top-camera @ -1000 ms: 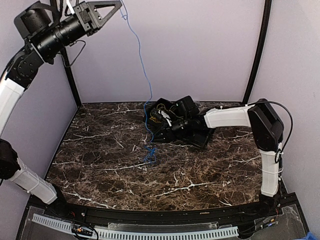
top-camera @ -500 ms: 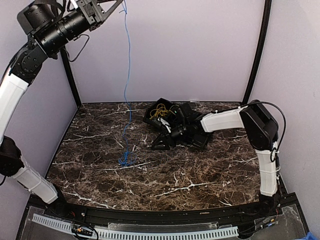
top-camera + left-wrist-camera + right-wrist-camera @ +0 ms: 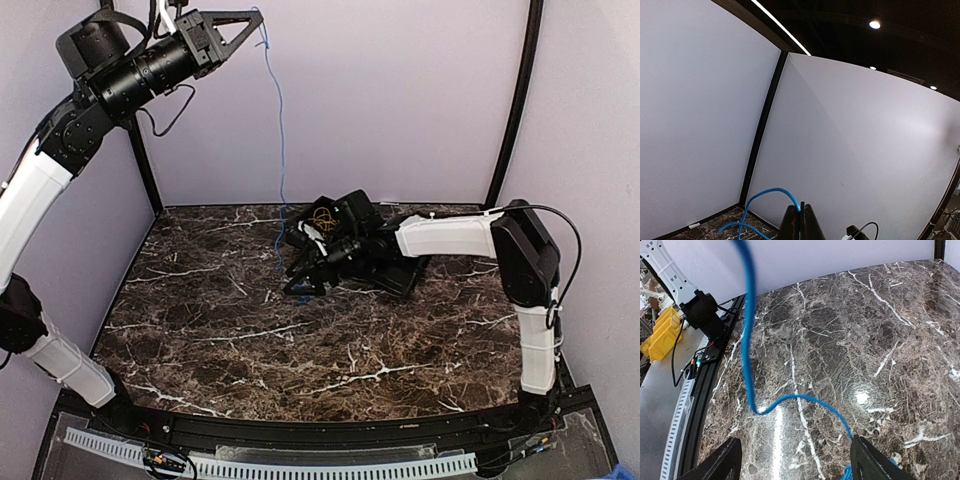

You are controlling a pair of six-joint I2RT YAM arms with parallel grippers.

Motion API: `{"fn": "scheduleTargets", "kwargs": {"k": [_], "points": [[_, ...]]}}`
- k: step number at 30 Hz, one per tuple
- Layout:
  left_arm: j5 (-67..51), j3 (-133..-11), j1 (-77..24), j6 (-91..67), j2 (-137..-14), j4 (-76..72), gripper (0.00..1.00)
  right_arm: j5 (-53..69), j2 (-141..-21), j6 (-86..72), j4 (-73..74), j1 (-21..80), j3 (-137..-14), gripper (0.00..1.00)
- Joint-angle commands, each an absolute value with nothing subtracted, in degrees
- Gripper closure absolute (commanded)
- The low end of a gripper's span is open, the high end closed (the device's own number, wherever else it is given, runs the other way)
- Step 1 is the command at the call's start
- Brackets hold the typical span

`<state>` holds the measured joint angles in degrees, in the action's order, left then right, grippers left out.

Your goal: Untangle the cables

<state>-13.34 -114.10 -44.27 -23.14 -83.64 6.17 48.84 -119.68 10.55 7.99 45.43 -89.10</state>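
Two cables look mostly parted: blue cable (image 3: 281,130) hangs from the left gripper (image 3: 260,17), pinched shut on it at upper left, tail reaching the table (image 3: 200,330) at centre. Yellow cable (image 3: 323,217) lies coiled just behind the right gripper (image 3: 796,440), whose jaws are wide and hold nothing. Likely left: lay blue down well apart.

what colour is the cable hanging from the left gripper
The cable is blue; the right wrist view shows it best.

Blue cable (image 3: 281,150) (dangling) before right claw (image 3: 795,462)
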Motion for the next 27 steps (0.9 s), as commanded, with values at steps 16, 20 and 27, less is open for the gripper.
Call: {"fn": "scheduleTargets", "kwargs": {"k": [16,20,27], "points": [[-14.23,-130.11,-44.47,-24.90,-85.84,3.81,1.00,36.73,-130.96,4.28,-0.18,45.79,-91.54,0.76],[-11.95,-130.58,-44.45,-23.60,-83.04,-0.55,1.00,35.78,-132.80,4.21,2.63,45.65,-91.13,0.77],[-8.64,-116.59,-44.44,-24.64,-77.34,-4.90,1.00,38.19,-123.96,9.55,7.15,45.10,-84.91,0.65]]}}
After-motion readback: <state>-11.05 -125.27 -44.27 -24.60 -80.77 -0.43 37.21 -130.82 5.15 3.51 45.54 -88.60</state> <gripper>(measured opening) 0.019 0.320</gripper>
